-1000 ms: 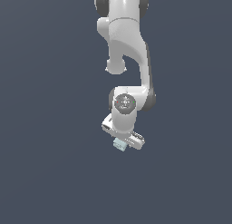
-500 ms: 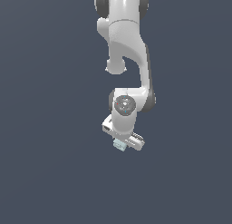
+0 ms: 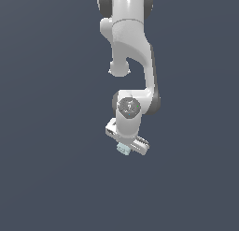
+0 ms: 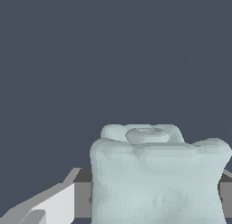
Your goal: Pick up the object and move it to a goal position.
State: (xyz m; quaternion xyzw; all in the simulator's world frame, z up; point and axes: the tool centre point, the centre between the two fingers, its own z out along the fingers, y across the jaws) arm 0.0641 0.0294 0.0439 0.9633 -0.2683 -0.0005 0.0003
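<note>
Object (image 3: 123, 149) first: in the exterior view it is a tiny pale blue-green block. It sits right under the white hand of the robot arm (image 3: 133, 61). The arm comes down from the top of the picture, bends at a round joint, and ends in the gripper (image 3: 125, 148). The gripper's flat white bar is tilted, with its lower end toward the exterior view's right. The block peeks out just below that bar, touching it. All around is plain dark blue-grey, above, below and at the sides. From this far away the fingers are too small to pick out, so this view alone does not show how wide the jaws stand. I also cannot tell from this view if the block rests on anything.

In the wrist view the block (image 4: 158, 177) is very big and close. It is pale blue-green with soft, rounded edges and a lumpy look. On its far face there is a round ring shape. A dark grey finger pad (image 4: 83, 193) presses right against one side of the block. On the other side a thin strip of a second grey pad (image 4: 225, 196) shows at the edge of the picture, and it touches the block too. So the jaws are closed in on the block from both sides and have hold of it, with the block filling the gap between them. A white part of the gripper body shows in the corner beside the first pad. Behind the block there is only the same plain dark blue-grey.
</note>
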